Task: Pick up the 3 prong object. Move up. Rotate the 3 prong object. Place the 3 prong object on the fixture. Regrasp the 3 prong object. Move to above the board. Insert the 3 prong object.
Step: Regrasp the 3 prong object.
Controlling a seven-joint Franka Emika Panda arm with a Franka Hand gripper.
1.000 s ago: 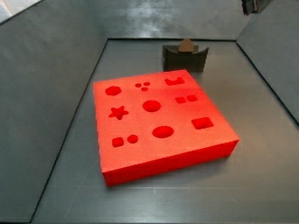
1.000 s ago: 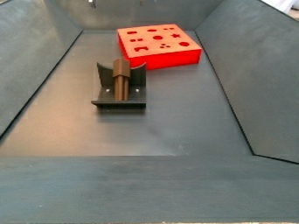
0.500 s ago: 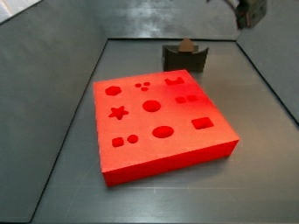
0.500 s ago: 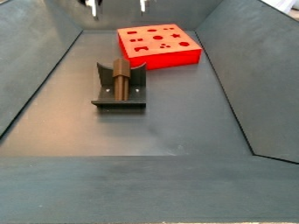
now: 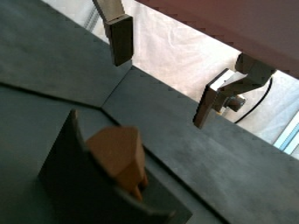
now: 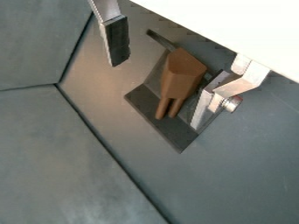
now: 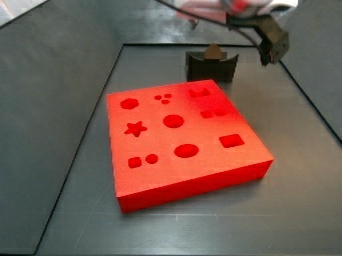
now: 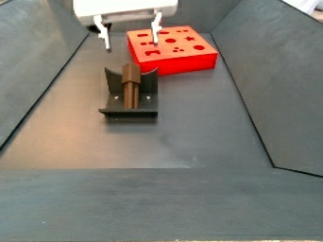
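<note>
We cannot see most of the arm: it is cut off at the top edge in both side views. In a side view only one dark finger (image 7: 271, 42) shows well, and the parts above it are blurry. The bottom of the 3 prong object (image 6: 179, 80) shows in the open fixture (image 6: 176, 122).

The gripper (image 8: 127, 37) hangs in the air above the fixture (image 8: 127, 94). Its two fingers are wide apart and there is nothing between them. In both wrist views we see one finger (image 5: 119, 39) on each side, with open space in the middle.

The 3 prong object (image 8: 127, 78) stands upright in the fixture, below the gripper and not touching it. In a side view its brown top (image 7: 213, 50) pokes up from the fixture (image 7: 211, 67).

The board (image 7: 183, 133) is bright red and lies flat on the dark grey floor (image 8: 177, 132), near the fixture but apart from it. Grey walls slope up around the floor.
</note>
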